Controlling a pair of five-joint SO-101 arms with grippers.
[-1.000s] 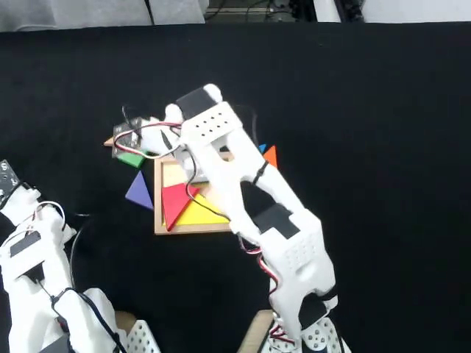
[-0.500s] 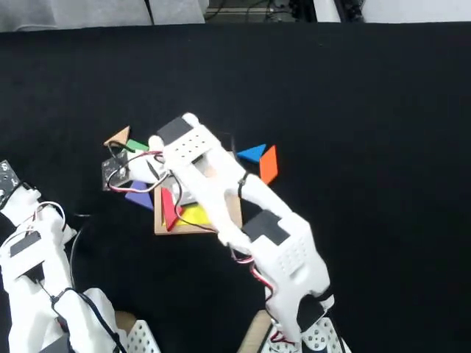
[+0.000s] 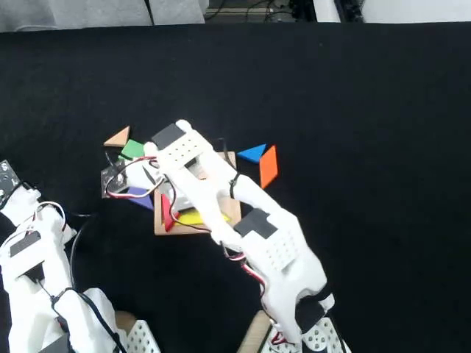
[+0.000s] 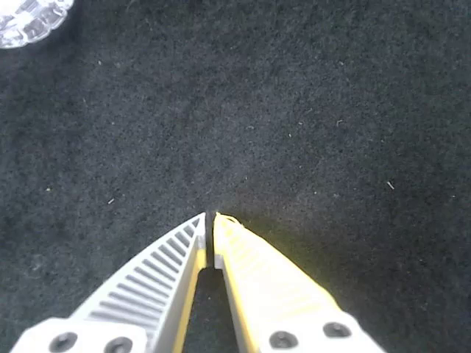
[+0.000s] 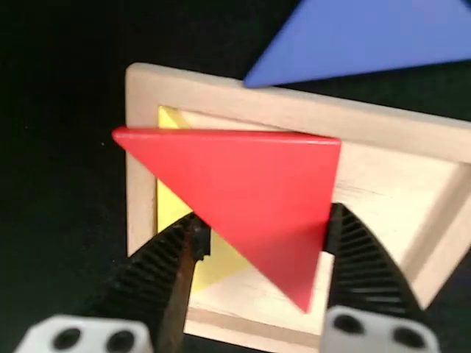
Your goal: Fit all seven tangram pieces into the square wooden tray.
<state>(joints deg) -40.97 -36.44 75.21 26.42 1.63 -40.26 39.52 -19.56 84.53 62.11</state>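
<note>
Right tool (image 5: 265, 220) is closing on the red triangle (image 5: 243, 184) at a tilt over one corner of the wooden tray (image 5: 294, 110).

A second ago the red triangle lay tilted over the tray's rim and the right arm stretched out past it over the tan triangle (image 3: 118, 137) and green piece (image 3: 132, 149). The arm has since drawn back, so both show on the table (image 3: 368, 110). The red triangle still lies partly over the tray's rim, above the yellow piece (image 5: 171, 198). The purple triangle (image 3: 136, 194) lies just outside the tray. The blue triangle (image 3: 252, 153) and orange piece (image 3: 268, 165) sit beyond its far side. Left tool (image 4: 211, 220) has its fingers pressed together, holding nothing, over bare table.
</note>
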